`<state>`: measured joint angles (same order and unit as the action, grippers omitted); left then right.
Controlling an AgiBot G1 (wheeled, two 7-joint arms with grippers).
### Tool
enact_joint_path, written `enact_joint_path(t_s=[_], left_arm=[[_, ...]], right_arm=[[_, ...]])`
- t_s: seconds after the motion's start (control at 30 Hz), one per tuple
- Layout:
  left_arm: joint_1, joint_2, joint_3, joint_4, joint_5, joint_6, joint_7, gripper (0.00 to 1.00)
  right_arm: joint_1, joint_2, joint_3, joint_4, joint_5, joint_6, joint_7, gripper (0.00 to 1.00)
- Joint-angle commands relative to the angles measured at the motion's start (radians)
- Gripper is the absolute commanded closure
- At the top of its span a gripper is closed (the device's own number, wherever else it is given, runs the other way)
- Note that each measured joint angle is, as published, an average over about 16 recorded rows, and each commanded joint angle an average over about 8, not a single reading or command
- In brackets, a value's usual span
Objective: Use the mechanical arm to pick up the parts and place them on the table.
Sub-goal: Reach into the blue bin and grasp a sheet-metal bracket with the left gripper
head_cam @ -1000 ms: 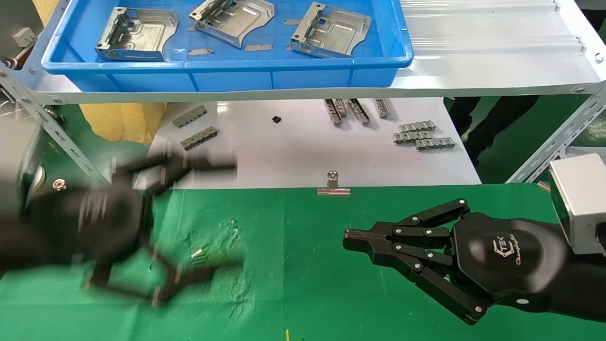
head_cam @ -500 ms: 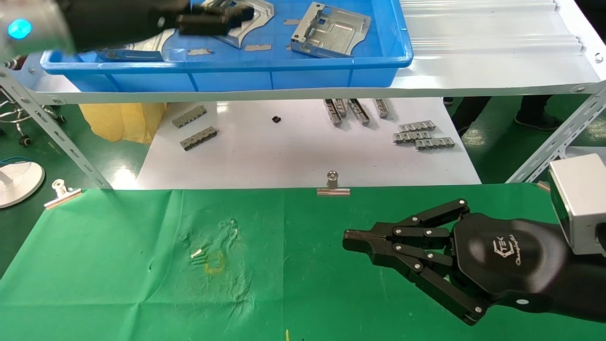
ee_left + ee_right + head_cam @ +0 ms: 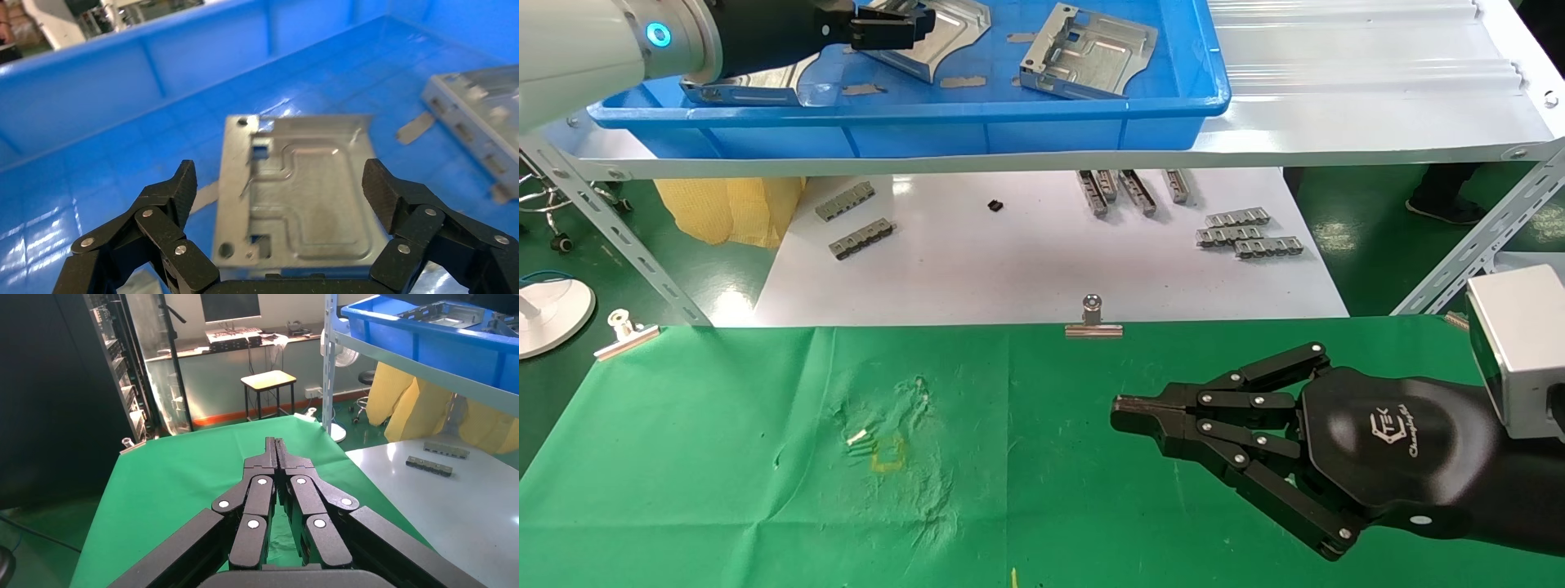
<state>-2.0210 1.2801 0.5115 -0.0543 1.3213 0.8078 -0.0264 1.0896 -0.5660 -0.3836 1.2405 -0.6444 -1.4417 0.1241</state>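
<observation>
Three silver plates lie in a blue tray [image 3: 911,122] on the shelf: a left one [image 3: 756,86] mostly hidden under my left arm, a middle one [image 3: 948,33] and a right one [image 3: 1087,49]. My left gripper [image 3: 887,20] is open over the tray at the middle plate's left end. In the left wrist view the gripper [image 3: 280,180] is open above a flat plate [image 3: 300,196], apart from it, with another plate [image 3: 477,116] beside. My right gripper [image 3: 1120,408] is shut and empty well above the green table [image 3: 723,490]; it also shows in the right wrist view [image 3: 275,444].
A pale grey shelf [image 3: 1336,106] carries the tray. Below it a white board [image 3: 1026,253] holds small grey ridged strips [image 3: 1246,237]. A binder clip [image 3: 1093,322] sits on the cloth's far edge. Small grey scraps [image 3: 964,82] lie in the tray.
My left arm has moved from over the green table to over the blue tray and now hovers open over a plate. The right arm has not moved.
</observation>
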Motion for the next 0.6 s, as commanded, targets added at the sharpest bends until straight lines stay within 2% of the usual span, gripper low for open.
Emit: enact_joint_path(t_s=[0.03, 0.6], left_arm=[[-0.003, 0.011, 0.001, 0.021, 0.002, -0.021, 0.002, 1.00], [0.007, 0.031, -0.009, 0.038, -0.011, -0.090, 0.047, 1.00]], right_arm=[[0.000, 0.000, 0.000, 0.000, 0.000, 0.000, 0.000, 0.00], [0.000, 0.000, 0.000, 0.000, 0.000, 0.000, 0.000, 0.00]])
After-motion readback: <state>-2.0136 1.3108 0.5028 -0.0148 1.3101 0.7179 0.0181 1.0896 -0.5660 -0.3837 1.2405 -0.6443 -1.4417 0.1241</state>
